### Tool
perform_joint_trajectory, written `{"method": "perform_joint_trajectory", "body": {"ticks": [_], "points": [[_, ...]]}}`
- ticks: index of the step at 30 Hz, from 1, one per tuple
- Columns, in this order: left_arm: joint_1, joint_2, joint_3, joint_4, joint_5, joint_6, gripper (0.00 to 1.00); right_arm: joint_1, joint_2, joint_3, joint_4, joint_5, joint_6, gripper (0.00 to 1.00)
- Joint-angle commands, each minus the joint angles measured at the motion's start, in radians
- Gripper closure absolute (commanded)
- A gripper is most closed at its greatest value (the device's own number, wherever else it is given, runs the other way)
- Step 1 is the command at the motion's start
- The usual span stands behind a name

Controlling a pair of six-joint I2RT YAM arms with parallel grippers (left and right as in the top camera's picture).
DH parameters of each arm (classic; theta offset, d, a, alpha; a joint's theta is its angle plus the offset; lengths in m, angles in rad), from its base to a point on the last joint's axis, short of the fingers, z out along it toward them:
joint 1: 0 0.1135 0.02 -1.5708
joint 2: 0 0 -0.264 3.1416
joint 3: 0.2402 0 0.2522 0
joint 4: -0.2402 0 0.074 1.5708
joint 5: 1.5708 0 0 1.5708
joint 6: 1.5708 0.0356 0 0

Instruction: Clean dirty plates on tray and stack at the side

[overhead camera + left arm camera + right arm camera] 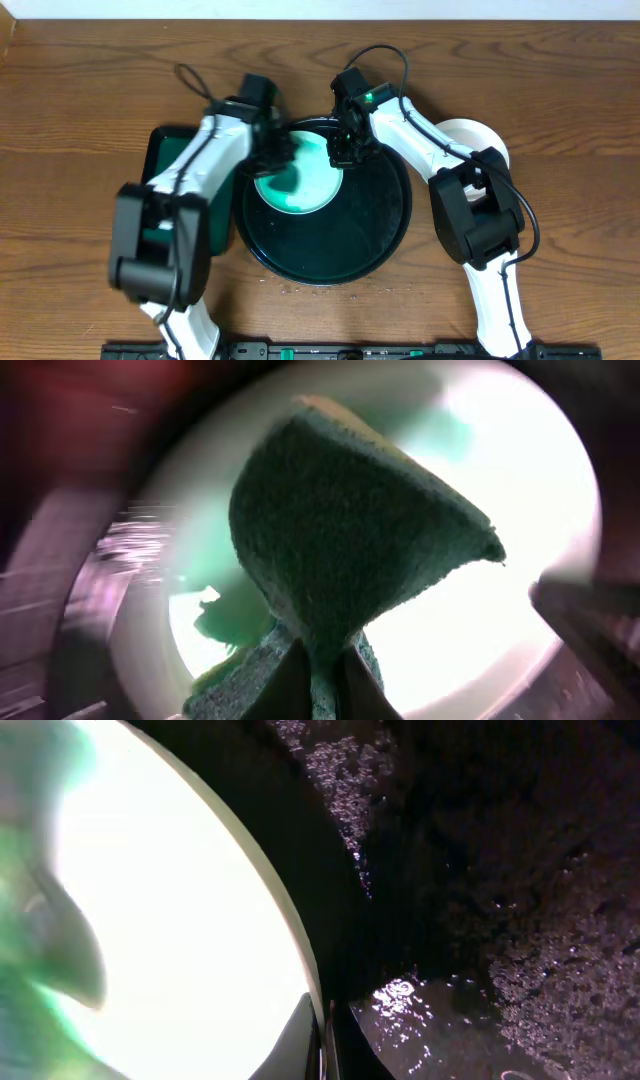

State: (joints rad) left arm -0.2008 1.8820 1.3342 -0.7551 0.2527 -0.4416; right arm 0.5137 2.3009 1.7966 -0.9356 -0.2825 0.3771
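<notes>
A plate [305,190] lies on the tray [340,250], in its far half, partly hidden. The left gripper [320,675] pinches a sponge [350,530] over it; the right gripper [322,1045] clamps its rim (fingertips mostly cut off).

Both arms are reached in from the near edge and bent at the elbows, with the forearms angled inward so the wrists are brought close together. The left arm [195,165] is extended forward and to the right, with the left gripper [275,150] pointed down. In the left wrist view its fingers [290,685] are seen pinched together on a sponge [350,530]. The right arm [425,135] is folded back to the left, with the right gripper [345,150] also tipped down. In the right wrist view its fingers [295,1045] are seen nearly closed, clamped on the rim of a plate [170,920].
</notes>
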Motion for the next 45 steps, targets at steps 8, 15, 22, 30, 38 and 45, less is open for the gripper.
{"method": "perform_joint_trajectory", "body": {"ticks": [8,15,22,30,38,45], "points": [[0.171,-0.359,0.058,-0.151,-0.325,-0.042,0.93,-0.010,0.012,-0.010,-0.002,-0.052,-0.153,0.99],[0.238,-0.393,0.051,-0.183,-0.325,0.034,0.93,0.025,-0.074,-0.009,-0.067,0.121,-0.217,0.99],[0.243,-0.386,0.021,-0.182,-0.330,0.033,0.92,0.135,-0.211,-0.010,-0.131,0.633,-0.117,0.99],[0.245,-0.386,0.021,-0.182,-0.341,0.033,0.93,0.322,-0.307,-0.010,-0.302,1.232,0.074,0.99],[0.245,-0.386,0.021,-0.180,-0.341,0.033,0.93,0.480,-0.344,-0.010,-0.571,1.616,0.404,0.99],[0.245,-0.386,0.021,-0.180,-0.341,0.032,0.93,0.513,-0.352,-0.010,-0.613,1.647,0.450,0.99]]}}
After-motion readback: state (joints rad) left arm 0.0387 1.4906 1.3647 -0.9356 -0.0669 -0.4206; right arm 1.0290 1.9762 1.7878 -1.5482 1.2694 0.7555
